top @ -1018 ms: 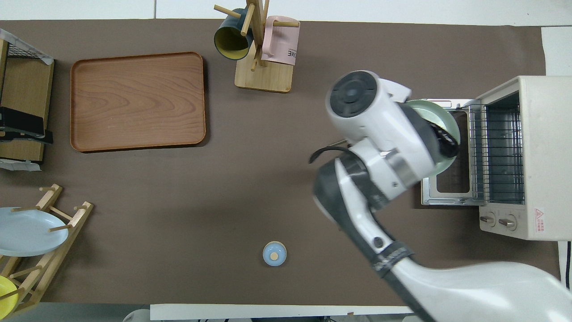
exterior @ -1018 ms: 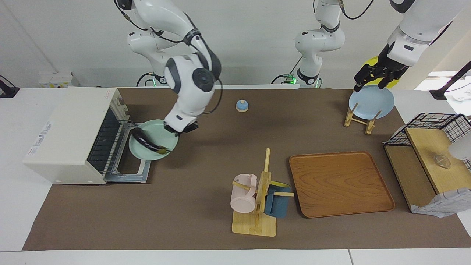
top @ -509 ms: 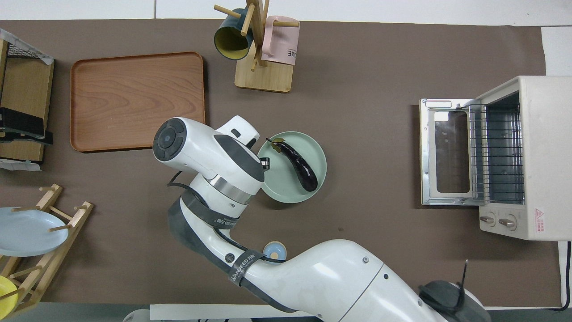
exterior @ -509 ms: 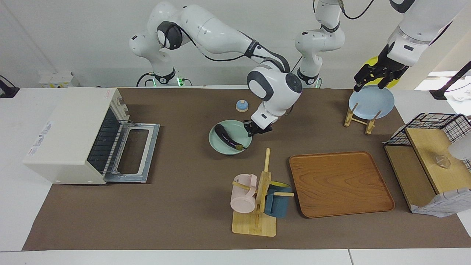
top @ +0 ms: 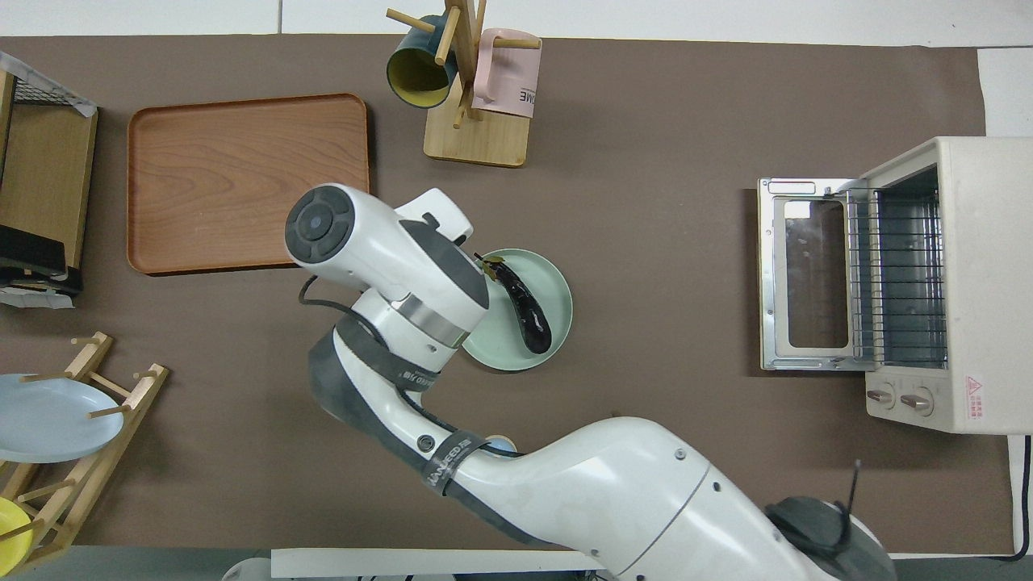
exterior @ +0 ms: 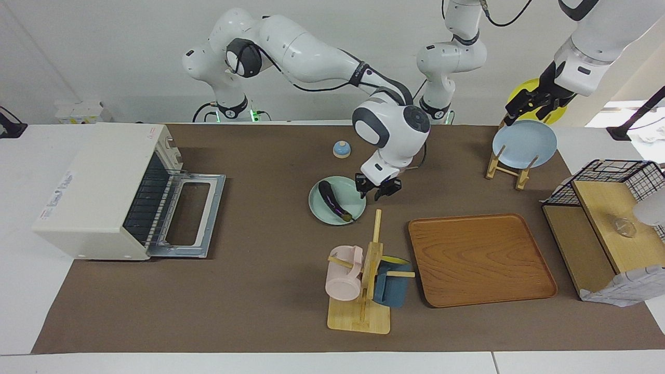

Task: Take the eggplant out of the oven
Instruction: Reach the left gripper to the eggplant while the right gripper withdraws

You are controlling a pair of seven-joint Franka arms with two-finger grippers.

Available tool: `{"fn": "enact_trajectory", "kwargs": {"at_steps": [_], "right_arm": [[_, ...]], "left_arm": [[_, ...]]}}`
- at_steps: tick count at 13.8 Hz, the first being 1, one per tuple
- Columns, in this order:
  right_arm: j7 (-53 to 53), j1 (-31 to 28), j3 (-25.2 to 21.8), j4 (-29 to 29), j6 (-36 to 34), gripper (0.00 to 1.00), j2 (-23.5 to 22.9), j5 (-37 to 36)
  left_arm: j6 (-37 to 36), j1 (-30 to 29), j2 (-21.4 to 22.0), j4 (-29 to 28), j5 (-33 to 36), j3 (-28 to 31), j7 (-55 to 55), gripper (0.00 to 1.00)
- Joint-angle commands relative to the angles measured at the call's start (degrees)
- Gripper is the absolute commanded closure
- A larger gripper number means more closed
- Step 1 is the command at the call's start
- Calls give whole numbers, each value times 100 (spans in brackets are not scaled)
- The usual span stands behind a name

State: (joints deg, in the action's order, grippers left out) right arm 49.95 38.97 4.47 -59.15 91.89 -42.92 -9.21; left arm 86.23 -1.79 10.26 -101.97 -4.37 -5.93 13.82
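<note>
Eggplant (exterior: 334, 200): dark, glossy, lying across a pale green plate (exterior: 322, 214) on the brown mat of the desk (exterior: 270, 291), near the middle of the desk, well apart from the oven. Stem tip points away from the robots, toward the mug stand. Oven (exterior: 98, 189): cream-white, at the right arm's end of the desk, door (exterior: 189, 215) dropped flat open, wire rack (top: 896, 274) visible inside with nothing on it. Right end effector (exterior: 378, 189): just beside the plate's rim on the side toward the left arm's end, fingers spread apart and clamped on nothing, clear of the plate. In the overhead view the right arm's wrist covers part of the plate (top: 557, 303), with the eggplant (top: 524, 305) in plain sight beside it. Left end effector (exterior: 531, 106): raised over the blue plate (exterior: 523, 144) that stands in the wooden plate rack (exterior: 506, 169) at the left arm's end; whether its fingers are apart or together cannot be told. Other items: small blue bell (exterior: 341, 149) nearer the robots than the green plate; mug stand (exterior: 363, 280) with a pink mug (exterior: 344, 272) and a blue mug (exterior: 390, 288), farther from the robots; wooden tray (exterior: 480, 259) beside the mug stand; black wire basket (exterior: 613, 179) at the left arm's end.
</note>
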Motion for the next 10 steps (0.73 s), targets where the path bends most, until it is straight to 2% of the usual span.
{"fn": "enact_trajectory", "kwargs": {"at_steps": [1,2,3,4,6,7,8,10], "right_arm": [[-1289,-1247,133,-1040,-356,67,1044,287],[-1703,-1513,133,-1647,-165,76,1345,306],[-2290,-1802,116,-2375,246,87,1713,228],[-2801,-2084,116,-2991,703,94,1943,183],[-3515,-2743,116,-4021,1555,98,2243,-35],[-3718,-2972,116,-4722,2195,99,2453,-202],[-3851,-3044,107,-5216,2549,100,2594,-552],[-4307,-3315,116,-5397,2571,100,2648,-1186]], "left_arm": [[1846,1000,591,-1874,-29,-145,1284,0],[2480,1379,408,-2105,-37,-145,1742,0],[3052,1827,84,-2186,-37,-154,2278,0],[3475,2310,-345,-2143,-37,-145,2910,0],[4520,3024,-1189,-1959,-37,-128,3783,0],[4838,3305,-1646,-1741,-37,-128,4038,0],[4981,3465,-2025,-1443,-37,-128,4285,0],[5209,3807,-2571,-1055,-37,-128,4628,0]]}}
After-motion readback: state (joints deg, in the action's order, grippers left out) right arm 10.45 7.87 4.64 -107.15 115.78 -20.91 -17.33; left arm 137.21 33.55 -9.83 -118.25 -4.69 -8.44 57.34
